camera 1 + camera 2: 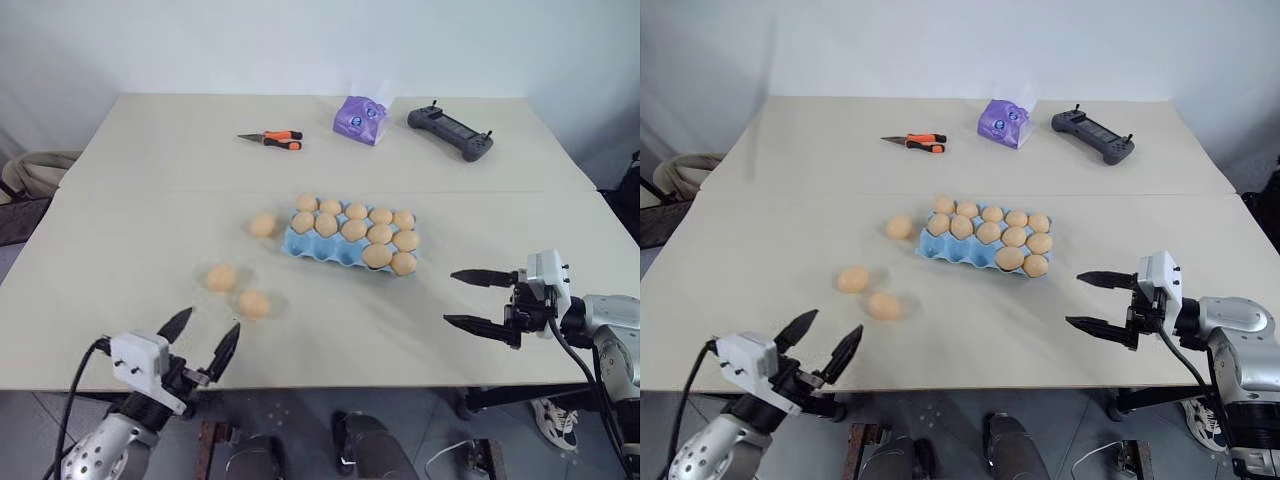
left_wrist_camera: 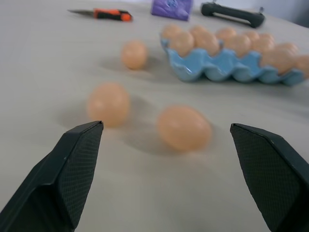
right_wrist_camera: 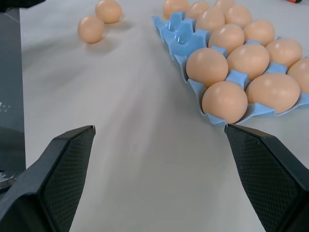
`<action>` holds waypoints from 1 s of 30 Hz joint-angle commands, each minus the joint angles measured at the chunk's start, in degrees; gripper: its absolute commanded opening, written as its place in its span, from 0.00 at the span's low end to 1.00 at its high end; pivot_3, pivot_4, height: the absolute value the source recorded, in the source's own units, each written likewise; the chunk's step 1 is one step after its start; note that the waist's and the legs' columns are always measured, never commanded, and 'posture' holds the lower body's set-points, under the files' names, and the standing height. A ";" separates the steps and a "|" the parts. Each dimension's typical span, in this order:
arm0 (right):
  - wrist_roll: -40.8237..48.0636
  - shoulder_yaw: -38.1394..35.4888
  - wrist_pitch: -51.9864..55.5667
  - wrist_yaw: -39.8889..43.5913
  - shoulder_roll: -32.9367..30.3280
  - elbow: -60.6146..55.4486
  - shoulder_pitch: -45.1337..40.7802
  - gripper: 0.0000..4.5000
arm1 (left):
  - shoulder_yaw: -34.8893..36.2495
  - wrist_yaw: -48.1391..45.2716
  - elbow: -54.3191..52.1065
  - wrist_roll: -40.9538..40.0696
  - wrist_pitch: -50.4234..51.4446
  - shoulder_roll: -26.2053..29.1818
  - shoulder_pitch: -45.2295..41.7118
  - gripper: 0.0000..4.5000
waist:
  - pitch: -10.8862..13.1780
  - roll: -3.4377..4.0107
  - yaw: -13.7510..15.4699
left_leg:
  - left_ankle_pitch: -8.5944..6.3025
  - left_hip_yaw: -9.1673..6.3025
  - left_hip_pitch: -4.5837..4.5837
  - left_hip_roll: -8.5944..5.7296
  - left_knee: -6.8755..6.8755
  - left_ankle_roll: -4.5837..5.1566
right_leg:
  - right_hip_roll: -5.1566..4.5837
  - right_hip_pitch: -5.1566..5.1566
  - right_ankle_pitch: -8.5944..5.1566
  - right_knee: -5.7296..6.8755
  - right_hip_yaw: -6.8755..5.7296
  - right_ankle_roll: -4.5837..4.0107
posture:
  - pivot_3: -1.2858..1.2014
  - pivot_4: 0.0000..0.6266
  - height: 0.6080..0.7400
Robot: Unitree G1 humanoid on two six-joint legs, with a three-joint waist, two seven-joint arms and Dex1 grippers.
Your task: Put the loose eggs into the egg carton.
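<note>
Beige table [image 1: 150, 170], blue egg carton [image 1: 330, 247] mid-table.
Three loose eggs [image 1: 254, 304] lay left of it; left gripper [image 1: 199, 340] and right gripper [image 1: 465, 299] gaped empty.

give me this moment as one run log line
left gripper: open, empty | right gripper: open, empty | loose eggs: three on table | egg carton: front row mostly unfilled

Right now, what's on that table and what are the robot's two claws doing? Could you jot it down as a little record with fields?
Loose eggs: three on the table; one beside the egg carton's left end, two nearer the left end effector
Egg carton: light blue, twelve eggs in it, front-left cups empty
Left end effector: open, holding nothing
Right end effector: open, holding nothing
Far side: orange-handled pliers, purple pouch, black controller
</note>
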 commanded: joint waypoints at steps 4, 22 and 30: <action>0.41 -1.46 -0.13 0.50 -1.85 -0.95 -0.52 1.00 | -4.16 1.67 1.59 5.21 -3.10 -2.12 -0.92 1.00 | 0.01 -0.01 0.01 | -0.02 0.00 -0.04 -0.10 0.01 0.03 | -0.09 0.02 0.06 -0.06 0.02 0.11 | 0.52 0.24 1.00; 0.55 -1.85 1.48 -4.20 -1.43 -5.43 1.94 1.00 | -10.22 5.98 13.77 9.69 1.77 -4.04 -18.45 1.00 | 0.01 -0.01 0.56 | 0.07 -0.09 -0.05 -0.07 -0.03 0.20 | -0.04 0.04 0.54 0.01 -0.03 0.92 | 0.52 0.24 1.00; 0.80 -2.09 1.79 -5.78 -1.34 -6.88 2.86 1.00 | -11.42 5.58 15.40 9.21 6.02 -3.76 -21.80 0.86 | 0.01 0.00 1.54 | 0.07 -0.07 -0.04 -0.07 -0.01 0.19 | -0.05 0.04 0.54 0.02 -0.04 0.92 | 0.52 0.24 1.00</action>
